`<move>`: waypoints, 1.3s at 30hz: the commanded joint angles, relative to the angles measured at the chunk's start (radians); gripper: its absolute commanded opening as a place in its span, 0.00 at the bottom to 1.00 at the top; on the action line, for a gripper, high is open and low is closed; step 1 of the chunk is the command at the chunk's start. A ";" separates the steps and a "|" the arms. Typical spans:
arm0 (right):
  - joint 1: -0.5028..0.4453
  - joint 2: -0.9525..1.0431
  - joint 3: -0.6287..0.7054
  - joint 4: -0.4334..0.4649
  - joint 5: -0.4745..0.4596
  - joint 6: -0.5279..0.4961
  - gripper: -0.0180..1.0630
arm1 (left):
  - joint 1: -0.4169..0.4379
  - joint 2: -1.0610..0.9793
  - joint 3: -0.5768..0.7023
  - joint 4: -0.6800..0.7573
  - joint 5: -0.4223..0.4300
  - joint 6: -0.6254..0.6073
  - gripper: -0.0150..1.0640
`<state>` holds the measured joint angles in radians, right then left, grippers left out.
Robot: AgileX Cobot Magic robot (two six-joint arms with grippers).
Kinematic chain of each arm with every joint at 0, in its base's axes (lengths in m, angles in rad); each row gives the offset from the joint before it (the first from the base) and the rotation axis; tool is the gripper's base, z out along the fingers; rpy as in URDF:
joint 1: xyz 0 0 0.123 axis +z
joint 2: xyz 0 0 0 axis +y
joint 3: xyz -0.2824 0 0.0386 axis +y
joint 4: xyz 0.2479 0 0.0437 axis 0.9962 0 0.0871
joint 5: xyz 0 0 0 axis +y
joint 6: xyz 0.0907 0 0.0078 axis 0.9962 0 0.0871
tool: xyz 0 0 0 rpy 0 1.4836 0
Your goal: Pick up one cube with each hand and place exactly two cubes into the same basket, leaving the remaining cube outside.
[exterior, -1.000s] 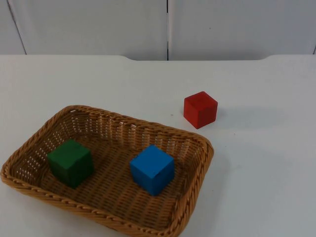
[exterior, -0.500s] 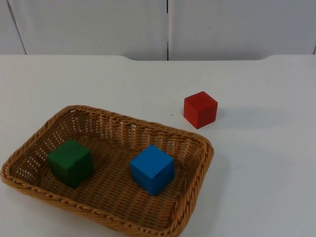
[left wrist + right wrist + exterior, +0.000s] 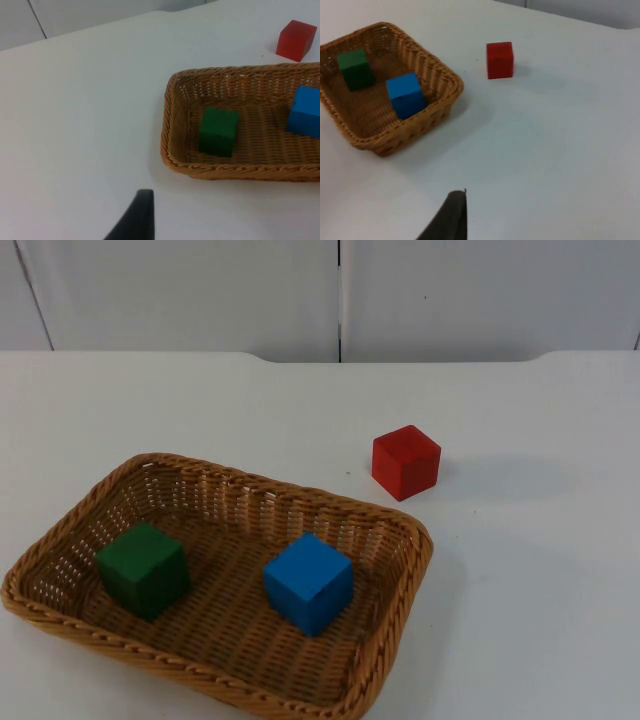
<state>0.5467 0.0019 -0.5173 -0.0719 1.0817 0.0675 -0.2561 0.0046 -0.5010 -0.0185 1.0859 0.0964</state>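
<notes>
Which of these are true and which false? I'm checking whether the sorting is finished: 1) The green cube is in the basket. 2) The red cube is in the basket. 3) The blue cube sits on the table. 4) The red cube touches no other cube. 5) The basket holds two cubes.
1) The green cube is in the basket: true.
2) False: the red cube stands on the table, outside the basket.
3) False: the blue cube lies in the basket.
4) True: it stands apart.
5) True: green and blue.
</notes>
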 commanded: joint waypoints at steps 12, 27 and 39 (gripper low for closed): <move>-0.286 -0.002 0.000 0.000 -0.003 -0.005 0.99 | 0.001 -0.005 0.005 0.003 -0.011 -0.009 0.99; -0.374 -0.002 0.000 0.000 -0.005 -0.005 0.99 | 0.001 -0.005 0.005 0.005 -0.011 -0.009 0.99; -0.374 -0.002 0.000 0.000 -0.005 -0.005 0.99 | 0.001 -0.005 0.005 0.005 -0.011 -0.009 0.99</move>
<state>0.1783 0.0019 -0.5173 -0.0719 1.0817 0.0675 -0.2561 0.0046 -0.5010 -0.0185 1.0859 0.0964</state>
